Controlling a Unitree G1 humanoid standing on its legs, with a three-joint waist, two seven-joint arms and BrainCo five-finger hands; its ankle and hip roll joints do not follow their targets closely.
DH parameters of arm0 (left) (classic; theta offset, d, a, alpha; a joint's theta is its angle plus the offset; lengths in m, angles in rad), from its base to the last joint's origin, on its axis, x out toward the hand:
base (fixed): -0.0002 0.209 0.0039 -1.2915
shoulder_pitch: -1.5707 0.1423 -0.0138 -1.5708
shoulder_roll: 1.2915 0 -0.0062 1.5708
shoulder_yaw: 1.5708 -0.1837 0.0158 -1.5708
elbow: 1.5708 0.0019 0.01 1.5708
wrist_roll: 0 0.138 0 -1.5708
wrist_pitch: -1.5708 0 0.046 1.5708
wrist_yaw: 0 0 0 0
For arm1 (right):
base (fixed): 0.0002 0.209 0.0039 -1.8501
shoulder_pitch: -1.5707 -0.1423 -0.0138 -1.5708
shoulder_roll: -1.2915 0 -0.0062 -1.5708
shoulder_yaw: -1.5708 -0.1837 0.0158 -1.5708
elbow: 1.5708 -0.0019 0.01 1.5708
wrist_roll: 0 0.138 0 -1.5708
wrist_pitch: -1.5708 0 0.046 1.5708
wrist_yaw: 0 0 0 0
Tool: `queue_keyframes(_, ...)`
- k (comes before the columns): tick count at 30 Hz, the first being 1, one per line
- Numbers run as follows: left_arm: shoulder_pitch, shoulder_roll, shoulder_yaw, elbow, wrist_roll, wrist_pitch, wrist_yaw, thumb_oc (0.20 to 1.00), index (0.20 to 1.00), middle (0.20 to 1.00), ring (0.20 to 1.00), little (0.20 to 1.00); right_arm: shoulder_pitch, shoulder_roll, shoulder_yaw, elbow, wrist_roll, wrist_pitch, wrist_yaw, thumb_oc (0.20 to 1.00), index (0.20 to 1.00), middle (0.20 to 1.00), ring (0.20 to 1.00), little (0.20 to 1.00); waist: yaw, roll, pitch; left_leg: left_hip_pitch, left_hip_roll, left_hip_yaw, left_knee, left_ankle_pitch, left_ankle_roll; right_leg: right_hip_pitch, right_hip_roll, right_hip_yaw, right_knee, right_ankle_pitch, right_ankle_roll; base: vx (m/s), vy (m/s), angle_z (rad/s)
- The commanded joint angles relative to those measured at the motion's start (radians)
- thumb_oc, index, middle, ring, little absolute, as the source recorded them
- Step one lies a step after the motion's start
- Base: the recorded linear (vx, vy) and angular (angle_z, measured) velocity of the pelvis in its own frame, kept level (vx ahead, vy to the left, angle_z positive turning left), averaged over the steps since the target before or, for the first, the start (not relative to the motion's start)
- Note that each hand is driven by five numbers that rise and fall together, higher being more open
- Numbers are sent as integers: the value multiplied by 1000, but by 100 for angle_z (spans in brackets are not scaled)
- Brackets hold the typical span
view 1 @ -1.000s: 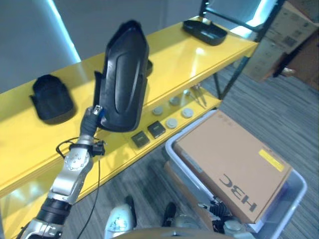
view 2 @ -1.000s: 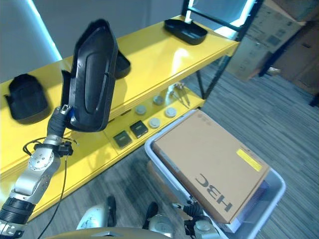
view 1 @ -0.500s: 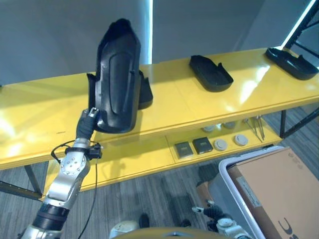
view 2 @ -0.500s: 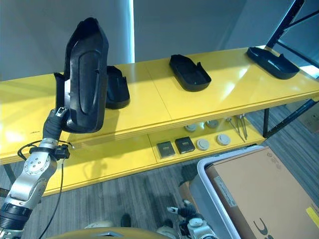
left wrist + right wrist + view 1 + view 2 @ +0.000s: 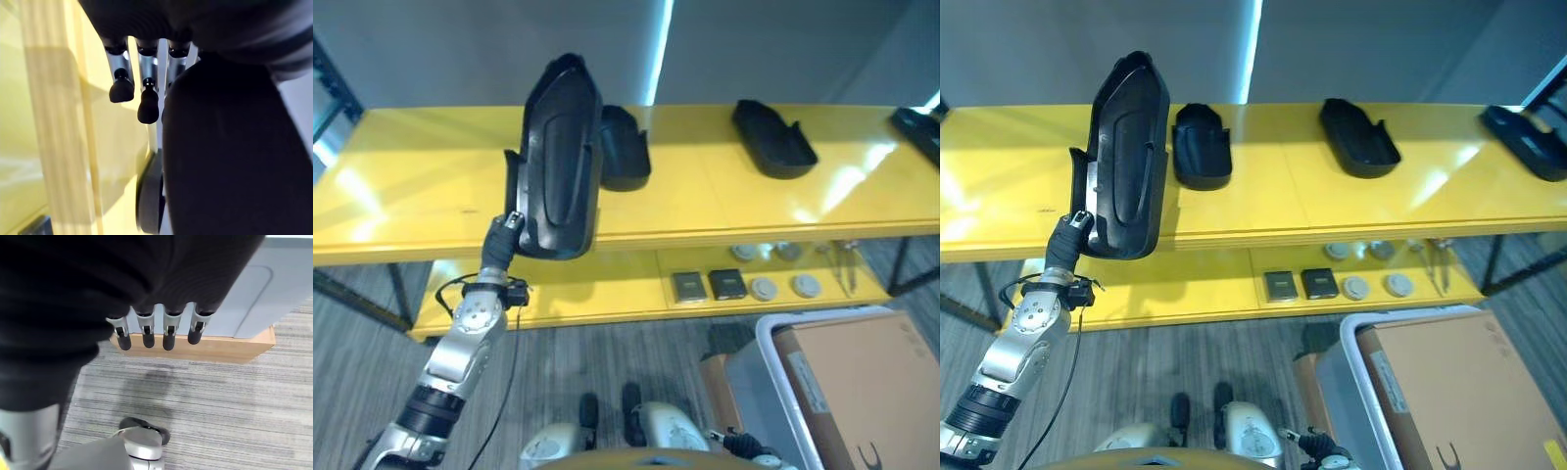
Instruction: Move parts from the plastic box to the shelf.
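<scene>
My left hand (image 5: 505,230) is shut on the lower end of a long black moulded part (image 5: 558,157) and holds it upright in front of the yellow shelf (image 5: 401,196). The part's top reaches above the shelf's upper board. In the left wrist view its dark-tipped fingers (image 5: 147,105) lie beside the part (image 5: 230,156). The grey plastic box (image 5: 1349,343) stands at the lower right with a brown carton (image 5: 1449,392) in it. My right hand (image 5: 167,335) hangs open over the floor, holding nothing.
Three more black parts (image 5: 625,162) (image 5: 773,137) (image 5: 918,125) lie on the upper board. The lower board carries two dark square pieces (image 5: 708,285), several grey discs (image 5: 781,287) and thin tools (image 5: 847,266). A wooden base (image 5: 225,350) shows under a grey box wall.
The camera has swung left, so the shelf now faces me squarely and the plastic box sits at the lower right. My left hand still holds the black part upright.
</scene>
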Motion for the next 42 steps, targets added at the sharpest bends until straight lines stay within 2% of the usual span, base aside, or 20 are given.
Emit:
queue_keyframes(1,-36,1,48,-95,39,-52,42,200,200,200,200,200,3,-37,26,-6,-12,-21,13,1000,1000,1000,1000,1000,-14,-9,-59,29,-23,-18,19,-75,-34,78,34,-12,-138,113,48,49,-104,2)
queue_keyframes(3,-20,4,59,-94,23,-54,52,200,200,200,200,200,2,-42,27,-9,-10,-21,17,1000,1000,1000,1000,1000,-8,-12,-60,20,-19,-11,33,-80,-36,86,34,-11,-146,107,44,31,-91,11)
queue_keyframes(5,17,5,91,-91,13,-60,49,200,200,200,200,200,10,-49,22,-46,-17,-17,22,1000,1000,1000,1000,1000,7,-26,-39,-54,-15,39,173,-116,-49,124,23,-22,-174,94,27,-6,-126,-8)
queue_keyframes(7,13,0,92,-84,18,-62,40,200,200,200,200,200,17,-47,18,-54,-13,-16,12,1000,1000,1000,1000,1000,7,-32,-27,-97,-7,69,239,-127,-59,131,11,-31,-182,101,26,-50,-62,16)
queue_keyframes(8,-4,-4,90,-73,6,-56,12,200,200,200,200,200,25,-43,8,-48,17,-22,-4,1000,1000,1000,1000,1000,-2,-36,-19,-125,54,141,257,-120,-77,132,-6,-66,-185,101,27,-49,-37,52)
queue_keyframes(9,-7,-5,89,-71,4,-55,9,200,200,200,200,200,26,-43,7,-47,21,-22,-6,1000,1000,1000,1000,1000,-5,-36,-18,-126,65,150,254,-118,-80,132,-7,-72,-186,100,26,-36,4,71)
queue_keyframes(10,-15,-9,85,-67,4,-51,6,200,200,200,200,200,30,-43,2,-45,30,-22,-13,1000,1000,1000,1000,1000,-14,-34,-19,-124,103,172,238,-103,-92,133,-12,-86,-192,99,23,-11,40,80)
queue_keyframes(12,-23,-10,79,-63,4,-52,9,200,200,200,200,200,33,-44,-2,-41,33,-26,-17,1000,1000,1000,1000,1000,-21,-31,-19,-122,127,176,220,-87,-103,134,-13,-91,-197,97,21,11,83,53)
queue_keyframes(13,-29,-6,77,-56,4,-58,18,200,200,200,200,200,37,-49,-6,-32,24,-31,-14,1000,1000,1000,1000,1000,-27,-23,-21,-114,169,157,172,-47,-124,139,-14,-83,-208,94,21,51,161,28)
queue_keyframes(16,-9,2,96,-64,-6,-69,10,200,200,200,200,200,42,-62,-9,-22,14,-35,-12,1000,1000,1000,1000,1000,-19,-16,-18,-103,216,93,94,13,-153,154,-18,-61,-221,88,21,54,213,10)
queue_keyframes(17,12,12,115,-78,-15,-70,-10,200,200,200,200,200,47,-77,-19,-14,37,-37,-15,1000,1000,1000,1000,1000,-9,-11,-12,-117,245,60,74,45,-171,160,-26,-53,-219,82,22,22,216,-22)
queue_keyframes(23,17,17,116,-69,-8,-66,-55,200,200,200,200,200,47,-73,-51,-10,124,-42,-31,1000,1000,1000,1000,1000,-12,11,-6,-68,244,63,49,21,-168,140,-80,-64,-183,73,41,26,268,-27)
queue_keyframes(26,13,18,115,-72,9,-48,-28,200,200,200,200,200,74,-41,-71,-45,84,-37,-27,1000,1000,1000,1000,1000,-25,21,-6,-33,208,81,23,-2,-148,131,-118,-50,-179,94,77,36,235,-23)
queue_keyframes(30,-8,32,116,-44,33,-33,25,200,200,200,200,200,89,-27,-56,-72,31,-45,-17,1000,1000,1000,1000,1000,-36,23,-6,-10,179,93,-11,-9,-133,124,-142,-42,-186,118,105,-1,141,-8)
queue_keyframes(34,-54,56,139,20,73,-16,81,200,200,200,200,200,79,-40,-20,-99,-2,-32,-1,1000,1000,1000,1000,1000,-41,17,-15,3,170,106,-18,-20,-123,130,-153,-44,-200,125,113,17,58,-11)
queue_keyframes(36,-68,67,150,43,103,9,92,200,200,200,200,200,83,-47,-11,-118,-14,-16,8,1000,1000,1000,1000,1000,-45,13,-21,7,173,113,-17,-21,-124,138,-152,-45,-205,122,112,81,7,-11)
queue_keyframes(37,-112,110,164,97,136,76,108,200,200,200,200,200,98,-66,1,-132,-36,-2,31,1000,1000,1000,1000,1000,-57,11,-34,14,184,123,-12,-21,-128,153,-147,-43,-210,111,107,113,5,-9)
queue_keyframes(38,-117,115,164,103,134,80,109,200,200,200,200,200,99,-67,2,-133,-37,-1,33,1000,1000,1000,1000,1000,-58,11,-34,15,184,124,-12,-21,-128,154,-147,-42,-210,110,107,151,-1,-4)
queue_keyframes(40,-178,169,164,207,165,127,119,200,200,200,200,200,114,-84,9,-144,-51,15,46,1000,1000,1000,1000,1000,-74,12,-45,22,193,134,-11,-18,-133,162,-141,-38,-211,103,105,130,-9,-5)
queue_keyframes(42,-247,230,152,347,114,163,110,200,200,200,200,200,123,-100,14,-150,-60,30,52,1000,1000,1000,1000,1000,-90,12,-52,21,202,143,-5,-17,-138,165,-137,-31,-208,98,102,120,-2,-8)
